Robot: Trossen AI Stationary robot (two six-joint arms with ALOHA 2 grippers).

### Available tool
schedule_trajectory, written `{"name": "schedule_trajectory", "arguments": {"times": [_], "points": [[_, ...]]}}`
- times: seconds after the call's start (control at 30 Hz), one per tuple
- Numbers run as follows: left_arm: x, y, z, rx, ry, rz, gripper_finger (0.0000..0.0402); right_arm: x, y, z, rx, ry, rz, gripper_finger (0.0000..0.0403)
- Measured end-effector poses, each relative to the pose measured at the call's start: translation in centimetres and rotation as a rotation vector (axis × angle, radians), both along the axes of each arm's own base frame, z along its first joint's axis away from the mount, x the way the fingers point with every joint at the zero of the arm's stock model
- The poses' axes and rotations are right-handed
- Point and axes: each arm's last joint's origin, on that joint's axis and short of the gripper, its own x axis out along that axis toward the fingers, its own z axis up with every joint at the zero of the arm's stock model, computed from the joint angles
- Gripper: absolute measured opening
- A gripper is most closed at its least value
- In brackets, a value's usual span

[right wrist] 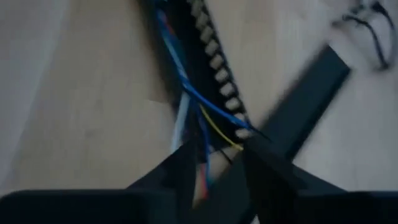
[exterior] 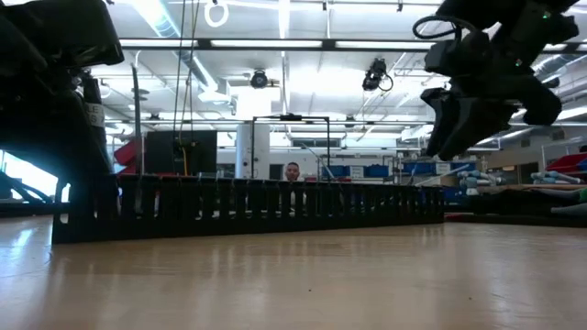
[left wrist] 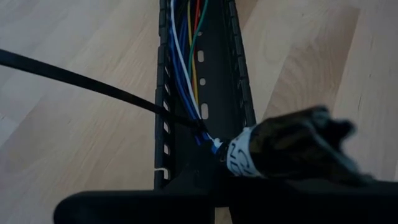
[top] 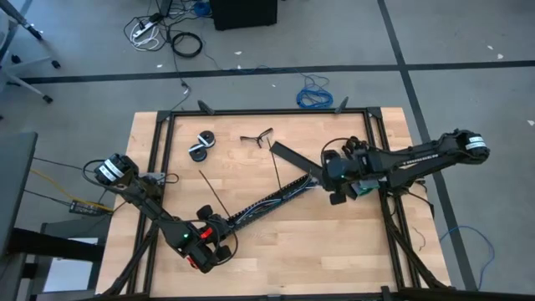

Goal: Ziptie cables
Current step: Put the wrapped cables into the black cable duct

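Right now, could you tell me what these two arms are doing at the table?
Coloured cables lie in a long black slotted duct running diagonally across the wooden table. The left gripper is shut at the duct's near end, where a black ziptie reaches the wires. The right gripper hovers over the far end, fingers apart, holding nothing. Another ziptie sticks out of the duct.

Cables (top: 266,203) in the slotted duct (top: 288,191) — zipties (top: 214,194) just left.

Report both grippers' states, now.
Left gripper: shut at the near end of the cables; whether it grips them is unclear.
Right gripper: open over the cables' far end.
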Motion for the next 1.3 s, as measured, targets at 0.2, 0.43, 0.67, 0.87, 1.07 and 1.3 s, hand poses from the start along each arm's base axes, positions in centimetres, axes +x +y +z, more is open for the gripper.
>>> {"name": "schedule_trajectory", "arguments": {"times": [0.2,0.43,0.67,0.87,1.07,1.3], "points": [[0.0,0.0,0.0,0.001,0.002,0.0,0.0001,0.0,0.8,-0.4,0.089,0.011,-0.073,0.021],[0.0,0.0,0.0,0.001,0.002,0.0,0.0001,-0.1,1.3,-0.6,0.14,0.018,-0.092,0.0249],[0.0,0.0,0.0,0.001,0.002,-0.001,0.0001,-0.6,1.2,-0.9,0.163,0.069,-0.141,0.0225],[0.0,0.0,0.0,0.004,-0.001,0.0,0.0001,-0.5,1.2,-0.9,0.176,0.063,-0.146,0.0199],[0.0,0.0,0.0,0.004,-0.001,0.0,0.0001,-0.5,1.2,-0.9,0.179,0.063,-0.145,0.018],[0.0,0.0,0.0,0.005,-0.002,0.001,0.0001,-0.5,1.3,-0.9,0.192,0.063,-0.154,0.0159]]}}
